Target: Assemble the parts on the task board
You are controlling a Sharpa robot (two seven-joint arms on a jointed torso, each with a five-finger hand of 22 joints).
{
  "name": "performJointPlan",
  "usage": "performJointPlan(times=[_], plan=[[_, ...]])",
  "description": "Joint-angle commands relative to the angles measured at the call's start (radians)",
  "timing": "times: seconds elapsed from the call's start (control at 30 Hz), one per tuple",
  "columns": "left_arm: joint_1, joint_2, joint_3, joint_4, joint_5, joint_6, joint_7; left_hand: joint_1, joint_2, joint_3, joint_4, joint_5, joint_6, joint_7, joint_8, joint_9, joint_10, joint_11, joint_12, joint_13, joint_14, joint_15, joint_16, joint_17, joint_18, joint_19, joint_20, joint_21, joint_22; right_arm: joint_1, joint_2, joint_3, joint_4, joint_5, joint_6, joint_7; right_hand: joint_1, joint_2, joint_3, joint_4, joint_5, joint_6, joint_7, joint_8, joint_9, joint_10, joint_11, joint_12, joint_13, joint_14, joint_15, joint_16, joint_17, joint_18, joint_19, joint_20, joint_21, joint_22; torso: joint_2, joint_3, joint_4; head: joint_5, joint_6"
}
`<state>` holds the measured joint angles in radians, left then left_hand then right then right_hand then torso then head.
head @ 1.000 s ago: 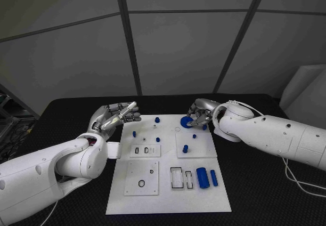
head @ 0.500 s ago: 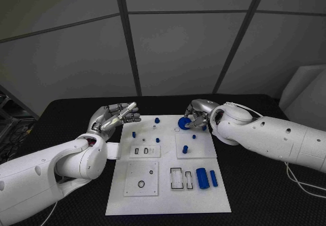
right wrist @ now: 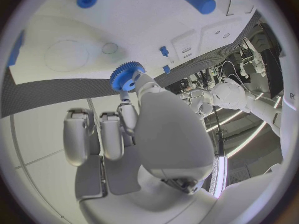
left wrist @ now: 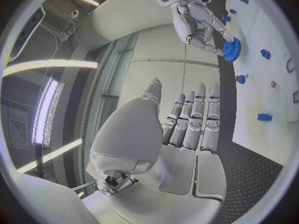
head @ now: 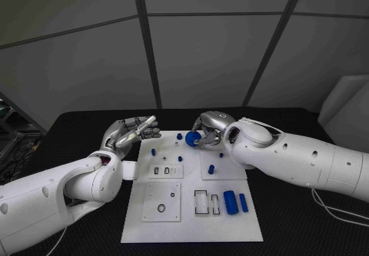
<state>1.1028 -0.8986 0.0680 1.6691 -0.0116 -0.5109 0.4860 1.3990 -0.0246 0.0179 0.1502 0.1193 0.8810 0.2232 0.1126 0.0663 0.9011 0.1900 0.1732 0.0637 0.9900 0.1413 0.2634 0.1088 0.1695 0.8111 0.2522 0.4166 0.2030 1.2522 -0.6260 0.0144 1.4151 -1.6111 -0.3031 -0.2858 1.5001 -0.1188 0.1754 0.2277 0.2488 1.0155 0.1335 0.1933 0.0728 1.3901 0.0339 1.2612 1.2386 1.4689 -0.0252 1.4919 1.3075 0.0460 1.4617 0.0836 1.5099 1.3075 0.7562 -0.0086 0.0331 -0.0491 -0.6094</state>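
Head view: your right hand (head: 209, 128) pinches the blue gear (head: 192, 138) above the task board's (head: 192, 224) far edge. Your left hand (head: 129, 132) hovers at the board's far-left corner, fingers spread, holding nothing.

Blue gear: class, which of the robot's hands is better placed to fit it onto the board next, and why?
Right. The right hand already holds the blue gear over the task board; the left hand is open, beside it.
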Motion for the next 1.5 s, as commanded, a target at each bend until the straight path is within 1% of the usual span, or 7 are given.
performJointPlan(times=[0.03, 0.3, 0.57, 0.9, 1.3, 1.4, 1.5], plan=[[0.002, 0.001, 0.001, 0.001, -0.007, 0.011, 0.004, 0.001, 0.009, 0.0, -0.006, -0.004, 0.001, 0.011, -0.007, -0.001, -0.005, 0.001, -0.004, -0.001, 0.0, 0.002, -0.004, 0.001, 0.011, 0.004, -0.002, 0.006, 0.002, 0.002, 0.024, 0.0, -0.014, -0.046, -0.024, -0.014, -0.013, 0.0, 0.008, 0.0, -0.006, 0.02, -0.011, -0.002, 0.0, 0.0, 0.002, -0.004, -0.001, 0.068, -0.007, 0.001, 0.095, -0.016, 0.015, -0.002, 0.005, 0.137, 0.001, -0.0007, 0.0018, 0.005, -0.002], [0.002, 0.003, 0.001, 0.0, -0.007, 0.012, 0.003, 0.001, 0.009, 0.0, -0.006, -0.004, 0.001, 0.011, -0.007, -0.001, -0.006, 0.001, -0.005, -0.001, 0.0, 0.002, -0.004, 0.001, 0.011, 0.003, -0.001, 0.006, 0.002, 0.002, 0.097, -0.001, -0.061, -0.051, -0.007, -0.009, -0.018, -0.001, 0.013, 0.002, -0.005, 0.019, -0.01, -0.005, -0.001, -0.002, 0.003, -0.006, -0.002, 0.068, -0.007, 0.001, 0.093, -0.016, 0.014, -0.002, 0.005, 0.136, 0.002, -0.0015, 0.0022, 0.012, -0.008], [0.002, 0.005, 0.001, -0.001, -0.007, 0.013, 0.003, 0.001, 0.009, 0.0, -0.006, -0.004, 0.001, 0.011, -0.007, -0.001, -0.006, 0.001, -0.005, -0.001, 0.0, 0.002, -0.004, 0.001, 0.011, 0.003, -0.001, 0.006, 0.002, 0.001, 0.146, -0.004, -0.103, -0.051, 0.018, -0.004, -0.027, -0.005, 0.02, 0.004, -0.004, 0.017, -0.008, -0.011, -0.002, -0.004, 0.004, -0.009, -0.003, 0.067, -0.005, -0.001, 0.09, -0.016, 0.012, -0.001, 0.004, 0.134, 0.001, 0.0003, 0.0, 0.019, -0.014], [0.002, 0.005, 0.001, -0.001, -0.007, 0.013, 0.003, 0.001, 0.009, 0.0, -0.006, -0.004, 0.001, 0.011, -0.007, -0.001, -0.006, 0.001, -0.005, -0.001, 0.0, 0.002, -0.004, 0.001, 0.011, 0.003, -0.001, 0.006, 0.002, 0.001, 0.174, -0.01, -0.132, -0.051, 0.049, -0.005, -0.033, -0.008, 0.022, 0.005, -0.004, 0.016, -0.007, -0.015, -0.003, -0.006, 0.006, -0.011, -0.004, 0.067, -0.004, -0.001, 0.091, -0.015, 0.011, -0.001, 0.003, 0.133, 0.001, 0.0013, -0.0022, 0.023, -0.017], [0.003, 0.003, 0.001, 0.0, -0.007, 0.013, 0.002, 0.001, 0.009, 0.0, -0.006, -0.004, 0.001, 0.011, -0.007, -0.001, -0.006, 0.001, -0.005, -0.001, 0.0, 0.002, -0.004, 0.001, 0.011, 0.003, -0.001, 0.006, 0.002, 0.0, 0.181, -0.025, -0.147, -0.051, 0.093, -0.014, -0.047, -0.015, 0.026, 0.007, -0.012, 0.012, -0.005, -0.022, -0.004, -0.008, 0.008, -0.014, -0.005, 0.066, -0.002, -0.002, 0.089, -0.015, 0.009, 0.001, 0.002, 0.131, 0.001, 0.0019, -0.0031, 0.027, -0.021], [0.003, 0.003, 0.001, 0.0, -0.007, 0.013, 0.002, 0.001, 0.009, 0.0, -0.006, -0.004, 0.001, 0.011, -0.007, -0.001, -0.006, 0.001, -0.005, -0.001, 0.0, 0.002, -0.004, 0.001, 0.011, 0.003, -0.001, 0.006, 0.002, 0.0, 0.183, -0.025, -0.15, -0.051, 0.089, -0.015, -0.058, -0.02, 0.028, 0.01, -0.016, 0.0, 0.0, -0.033, -0.006, -0.02, 0.011, -0.031, -0.02, 0.066, 0.0, -0.002, 0.088, -0.014, 0.006, 0.003, 0.001, 0.128, 0.001, 0.0018, -0.0026, 0.026, -0.021], [0.003, 0.003, 0.001, 0.0, -0.007, 0.013, 0.002, 0.001, 0.009, 0.0, -0.006, -0.004, 0.001, 0.011, -0.007, -0.001, -0.006, 0.001, -0.005, -0.001, 0.0, 0.002, -0.004, 0.001, 0.011, 0.003, -0.001, 0.006, 0.002, 0.0, 0.186, -0.026, -0.154, -0.048, 0.078, -0.02, -0.097, -0.031, 0.022, 0.031, -0.052, -0.09, 0.018, -0.086, -0.011, -0.043, 0.028, -0.067, -0.054, 0.067, 0.013, -0.001, 0.091, -0.014, 0.004, 0.012, -0.001, 0.126, 0.001, 0.0018, -0.003, 0.027, -0.021]])
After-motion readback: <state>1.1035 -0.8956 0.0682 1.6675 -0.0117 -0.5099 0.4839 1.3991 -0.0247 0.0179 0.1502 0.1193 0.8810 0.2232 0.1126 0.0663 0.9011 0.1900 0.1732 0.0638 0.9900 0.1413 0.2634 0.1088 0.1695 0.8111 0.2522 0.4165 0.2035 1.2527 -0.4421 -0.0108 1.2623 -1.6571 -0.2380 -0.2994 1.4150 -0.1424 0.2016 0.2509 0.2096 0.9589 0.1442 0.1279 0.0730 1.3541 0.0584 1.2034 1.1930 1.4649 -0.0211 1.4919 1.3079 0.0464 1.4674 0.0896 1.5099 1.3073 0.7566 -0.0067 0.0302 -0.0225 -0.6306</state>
